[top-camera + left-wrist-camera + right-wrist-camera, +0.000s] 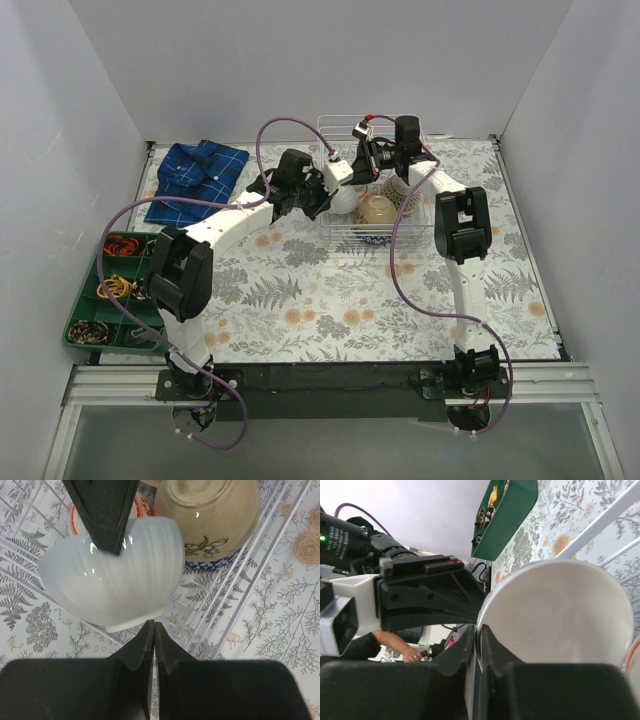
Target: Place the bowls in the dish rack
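The white wire dish rack [415,215] stands at the back middle of the table. My right gripper [477,632] is shut on the rim of a white ribbed bowl [560,615] and holds it tilted over the rack's left part. In the left wrist view one right-gripper finger [105,510] reaches over that bowl [110,585]. My left gripper [153,626] is shut and empty, its tips just below the bowl's foot. A beige flowered bowl [210,515] lies in the rack [235,595] on a blue patterned bowl [215,560]. From above, both grippers [332,190] [362,165] meet at the white bowl [345,200].
An orange-rimmed bowl [74,520] lies behind the white one in the rack. A green compartment tray [115,290] with small items sits at the left edge. A blue plaid cloth [195,180] lies at the back left. The floral table cover [330,300] spreads in front of the rack.
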`<state>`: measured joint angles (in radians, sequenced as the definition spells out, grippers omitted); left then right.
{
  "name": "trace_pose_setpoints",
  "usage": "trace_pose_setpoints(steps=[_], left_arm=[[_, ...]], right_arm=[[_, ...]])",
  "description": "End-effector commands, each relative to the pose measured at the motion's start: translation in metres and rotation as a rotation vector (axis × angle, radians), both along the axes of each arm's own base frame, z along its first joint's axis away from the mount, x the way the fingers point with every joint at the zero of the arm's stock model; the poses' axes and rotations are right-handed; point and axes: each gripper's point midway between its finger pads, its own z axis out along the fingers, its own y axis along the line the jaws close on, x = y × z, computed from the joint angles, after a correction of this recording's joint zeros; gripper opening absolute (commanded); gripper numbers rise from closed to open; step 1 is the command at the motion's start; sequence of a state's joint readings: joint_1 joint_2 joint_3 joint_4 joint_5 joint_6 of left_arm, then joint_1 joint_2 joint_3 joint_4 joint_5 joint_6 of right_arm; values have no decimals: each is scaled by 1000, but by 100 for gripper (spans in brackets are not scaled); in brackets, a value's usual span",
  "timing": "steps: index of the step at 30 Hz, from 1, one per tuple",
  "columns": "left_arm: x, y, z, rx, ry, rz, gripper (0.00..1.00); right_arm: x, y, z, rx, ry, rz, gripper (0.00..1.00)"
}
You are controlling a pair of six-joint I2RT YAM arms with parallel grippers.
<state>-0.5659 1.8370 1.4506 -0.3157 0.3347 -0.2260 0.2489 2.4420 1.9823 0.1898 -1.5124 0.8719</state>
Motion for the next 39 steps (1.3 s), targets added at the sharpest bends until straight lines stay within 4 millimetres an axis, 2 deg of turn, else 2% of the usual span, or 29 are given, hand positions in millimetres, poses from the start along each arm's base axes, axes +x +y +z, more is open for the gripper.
trace_pose_setpoints(steps=[1,9,17,24,26,27,28,29,38,39], left_arm=[[13,-19,22,-58,-53,-15,0],[25,-26,17,-71,-59,9,0],[28,-28,13,-71,-61,11,0],[32,-28,10,-71,-67,16,0],[34,-31,9,-75,-69,16,0],[36,-32,10,-77,-73,17,0],[37,-32,9,-77,-71,21,0],[39,-33,9,-79,-76,22,0],[48,-39,13,-95,-101,20,0],[49,-42,8,-93,-94,18,0]], right_arm=[[-8,-1,-10,48,-77,100,23],[7,-4,2,61,-178,64,32],[26,-23,17,78,-297,10,40],[39,-34,19,84,-360,-33,49],[43,-36,22,86,-383,-45,60],[45,-37,23,88,-396,-50,61],[45,-37,22,89,-399,-51,68],[45,-37,22,89,-399,-51,97],[58,-51,22,87,-434,-94,99],[59,-55,21,86,-432,-98,99]])
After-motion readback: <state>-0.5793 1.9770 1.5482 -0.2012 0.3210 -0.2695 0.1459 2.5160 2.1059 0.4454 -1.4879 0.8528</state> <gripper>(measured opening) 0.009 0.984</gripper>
